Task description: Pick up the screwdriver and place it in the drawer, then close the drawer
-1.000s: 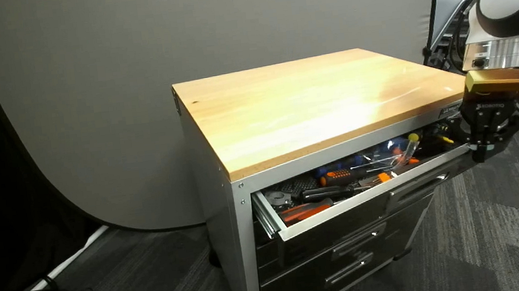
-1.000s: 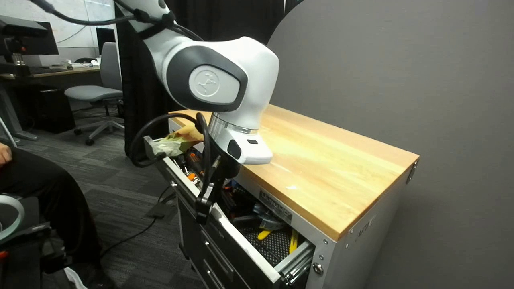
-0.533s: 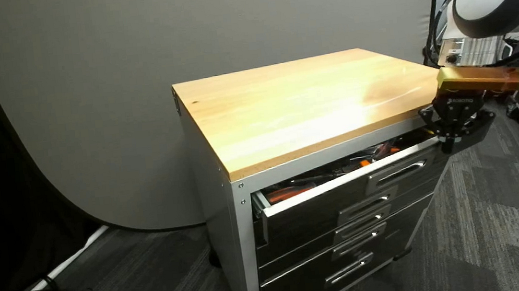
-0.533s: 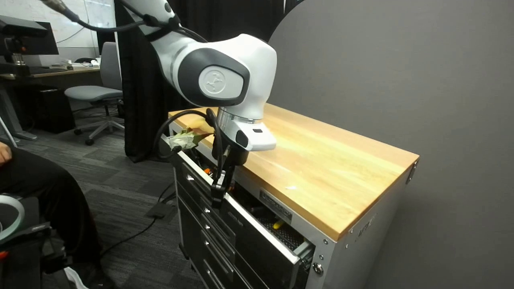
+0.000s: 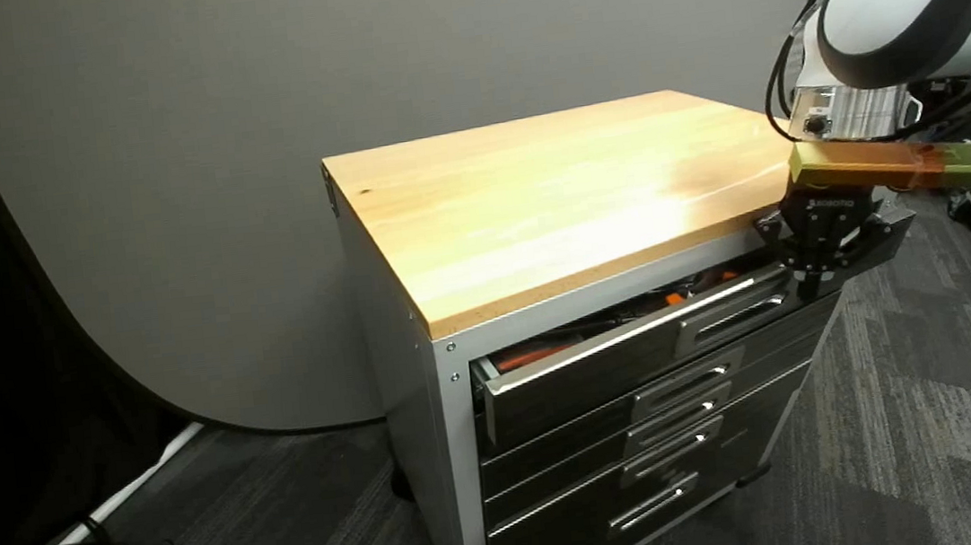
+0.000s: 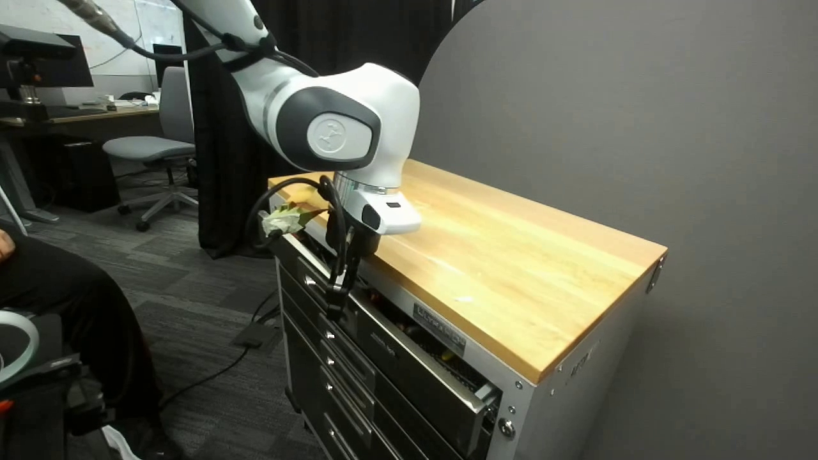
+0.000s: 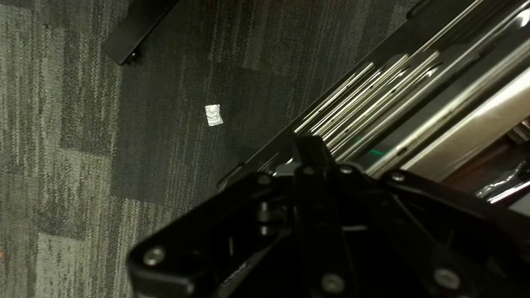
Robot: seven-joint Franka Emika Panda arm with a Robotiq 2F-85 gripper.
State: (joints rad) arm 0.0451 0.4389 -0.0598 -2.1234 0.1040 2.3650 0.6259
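Observation:
The drawer [image 5: 588, 385] is the uppermost of the cabinet and stands partly open, with a narrow gap behind its front; it also shows in an exterior view [image 6: 418, 367]. In the wrist view its rim [image 7: 459, 136] runs diagonally at the right. My gripper [image 5: 809, 282] points down with its fingers together at the drawer's front face; it shows against that front in an exterior view [image 6: 335, 308]. In the wrist view the fingertips [image 7: 313, 147] are together with nothing seen between them. Contact with the front cannot be told for sure. The screwdriver does not show.
Orange-handled tools [image 5: 535, 356] lie inside the drawer. The wooden tabletop [image 5: 566, 183] overhangs the drawer at the back. Lower drawers [image 5: 601, 513] are shut. A seated person's leg [image 6: 83, 319] is near the cabinet in an exterior view.
The drawer has slid inward from wide open to a narrow gap. My gripper has moved with it toward the cabinet, fingers staying together.

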